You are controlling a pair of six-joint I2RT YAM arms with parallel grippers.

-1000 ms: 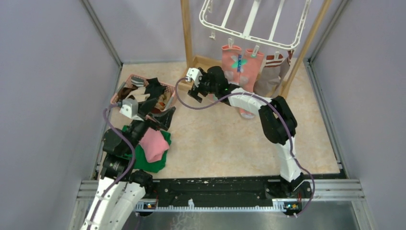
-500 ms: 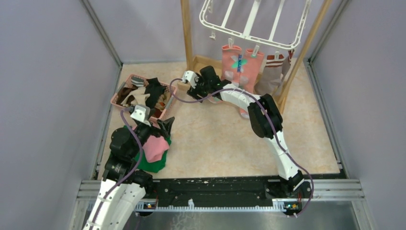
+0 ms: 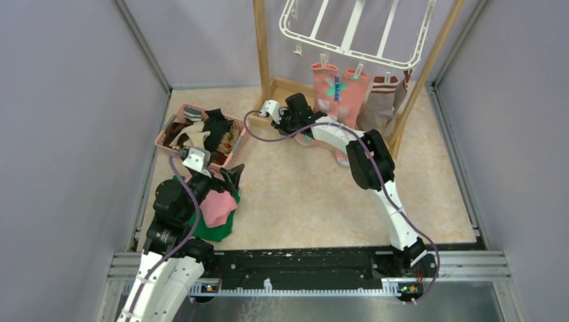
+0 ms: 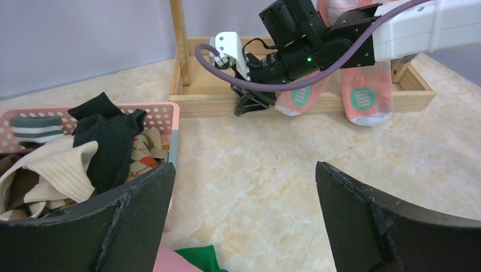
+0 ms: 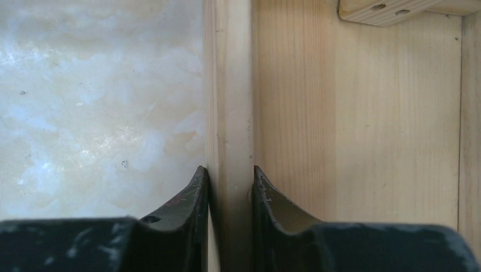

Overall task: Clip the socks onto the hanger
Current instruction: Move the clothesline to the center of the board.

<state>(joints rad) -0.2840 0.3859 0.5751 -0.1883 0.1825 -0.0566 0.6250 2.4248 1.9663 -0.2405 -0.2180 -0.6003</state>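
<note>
The white hanger [image 3: 349, 33] hangs in the wooden frame stand at the back. Two salmon pink socks [image 3: 327, 84] and a grey-brown sock with a striped cuff [image 3: 380, 100] dangle from its clips. More socks [image 4: 96, 141] fill the pink basket [image 3: 171, 129]. My right gripper [image 3: 284, 126] is down at the stand's base, and in the right wrist view the right gripper [image 5: 230, 170] is shut on the front wooden rail [image 5: 228, 85], a finger pressed against each side. Over the marble floor beside the basket, my left gripper [image 4: 245, 168] stands wide open and holds nothing.
A plain pink cloth [image 3: 216, 204] lies on a flat green cloth [image 3: 218, 228] under the left arm. The stand's uprights [image 3: 262, 47] and base tray [image 4: 408, 93] enclose the hanging socks. Purple walls close in both sides.
My right gripper dropped onto the stand's front rail and closed on it. The left arm came down over the pink cloth, then stayed still with its jaws wide.
</note>
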